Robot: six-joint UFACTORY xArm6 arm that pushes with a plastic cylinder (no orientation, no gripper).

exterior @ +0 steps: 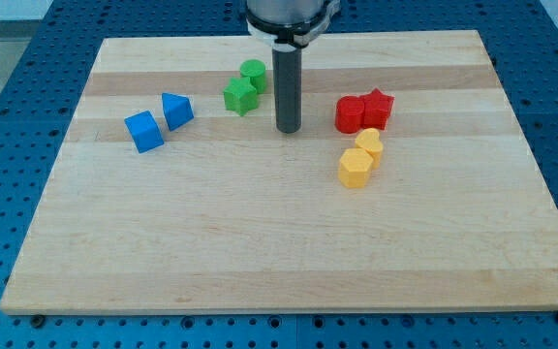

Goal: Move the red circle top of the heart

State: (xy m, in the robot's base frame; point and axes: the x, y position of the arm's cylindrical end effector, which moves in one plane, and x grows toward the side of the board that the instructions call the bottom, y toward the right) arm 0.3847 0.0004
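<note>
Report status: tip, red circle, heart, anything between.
My tip on the board, between green pair and red pair. Red circle right of tip, touching red star. Yellow heart just below the circle. Nothing between tip and circle.

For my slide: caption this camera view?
Rod tip rests between green blocks and the red circle on the board.

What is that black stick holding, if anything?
Nothing. It cannot hold; my tip rests on the board, apart from every block, between the green blocks and the red circle.
</note>
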